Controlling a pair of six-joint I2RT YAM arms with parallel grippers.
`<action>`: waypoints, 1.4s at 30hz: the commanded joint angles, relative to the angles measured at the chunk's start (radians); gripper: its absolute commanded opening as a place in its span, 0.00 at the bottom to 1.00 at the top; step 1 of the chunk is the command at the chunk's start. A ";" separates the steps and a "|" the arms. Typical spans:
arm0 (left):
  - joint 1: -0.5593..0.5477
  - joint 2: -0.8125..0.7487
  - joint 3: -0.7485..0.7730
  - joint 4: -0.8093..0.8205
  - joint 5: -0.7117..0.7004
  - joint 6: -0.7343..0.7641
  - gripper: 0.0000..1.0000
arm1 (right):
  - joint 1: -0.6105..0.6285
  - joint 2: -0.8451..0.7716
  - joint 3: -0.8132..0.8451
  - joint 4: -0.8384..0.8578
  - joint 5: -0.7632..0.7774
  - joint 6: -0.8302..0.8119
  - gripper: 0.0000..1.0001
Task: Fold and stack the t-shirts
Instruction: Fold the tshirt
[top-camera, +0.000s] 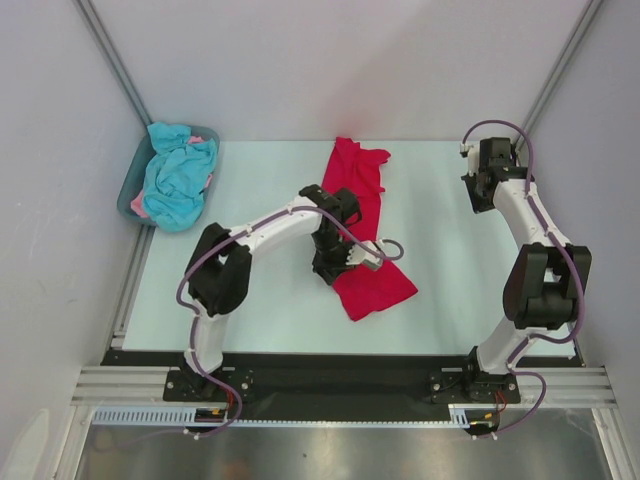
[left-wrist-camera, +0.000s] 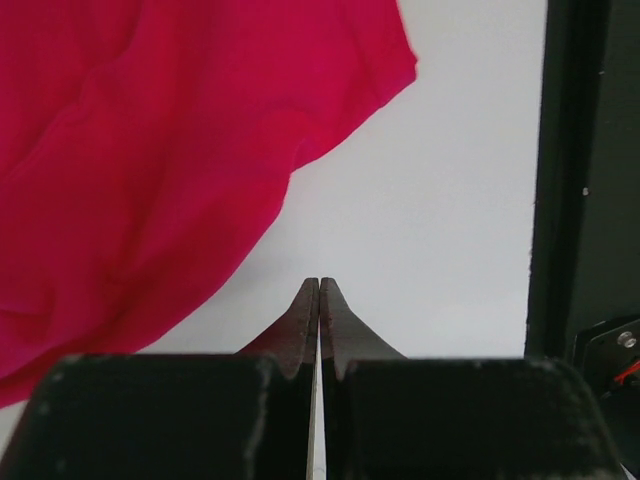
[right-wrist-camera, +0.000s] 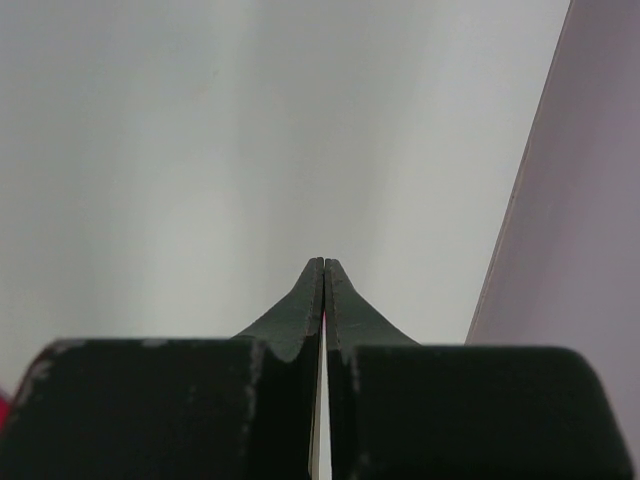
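One red t-shirt (top-camera: 358, 180) flat; turquoise-pink heap (top-camera: 178, 182) in one tub (top-camera: 130, 188).

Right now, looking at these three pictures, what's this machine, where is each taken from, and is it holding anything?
Two robot arms are bolted at the near edge of a table. One picture looks down from above; the other two come from a camera on each wrist. A red t-shirt lies rumpled mid-table; turquoise and pink t-shirts sit in a grey tub at the far left. The left arm reaches over the red shirt; the right arm is off to the right. Both arms' jaws are shut, holding nothing.
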 joint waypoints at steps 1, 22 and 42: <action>-0.031 0.026 0.021 -0.025 0.093 0.020 0.00 | 0.005 0.016 0.051 0.017 0.021 0.004 0.00; -0.095 0.172 0.176 0.072 0.251 -0.106 0.00 | 0.018 0.073 0.083 0.016 0.015 0.004 0.00; -0.126 0.286 -0.069 -0.028 -0.004 -0.011 0.00 | 0.030 0.050 0.088 0.010 0.004 0.010 0.00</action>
